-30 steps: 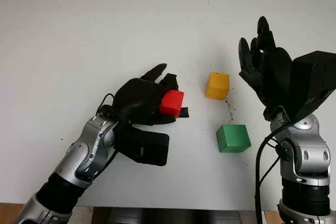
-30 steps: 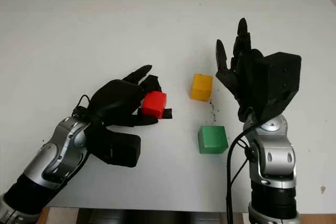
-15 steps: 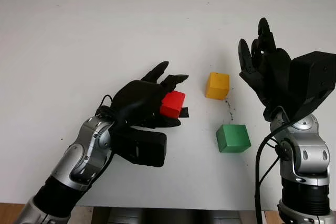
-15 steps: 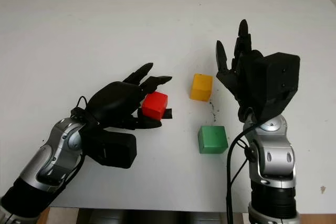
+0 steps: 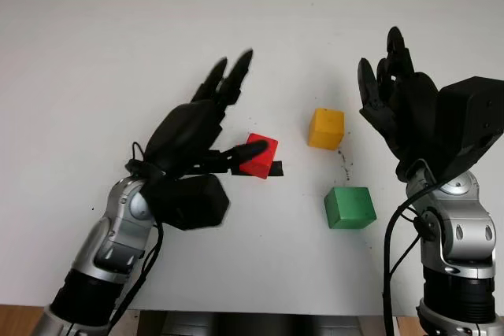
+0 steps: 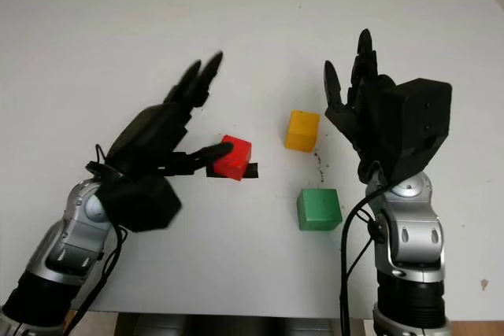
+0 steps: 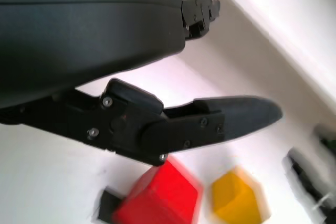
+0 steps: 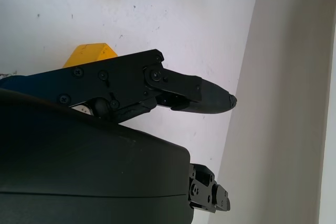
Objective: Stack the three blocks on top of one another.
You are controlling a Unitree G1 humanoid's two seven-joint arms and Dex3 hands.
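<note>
A red block (image 5: 259, 155) sits on the white table (image 5: 110, 53), left of centre, also seen from the left wrist (image 7: 157, 199). My left hand (image 5: 229, 116) is open just left of it, fingers lifted up and away, thumb tip raised above the block. To the right of the red block stands a yellow block (image 5: 326, 128), with a green block (image 5: 350, 207) nearer me. My right hand (image 5: 387, 84) is open and held above the table to the right of the yellow block (image 8: 92, 54).
A small black mark (image 5: 274, 168) lies on the table by the red block's right foot. Dark specks (image 5: 344, 161) dot the surface between yellow and green. The table's front edge (image 5: 276, 311) runs close below both arms.
My left hand has let go of the red block: its fingers have swung up and back. The block stays on the table. The right hand has not moved.
</note>
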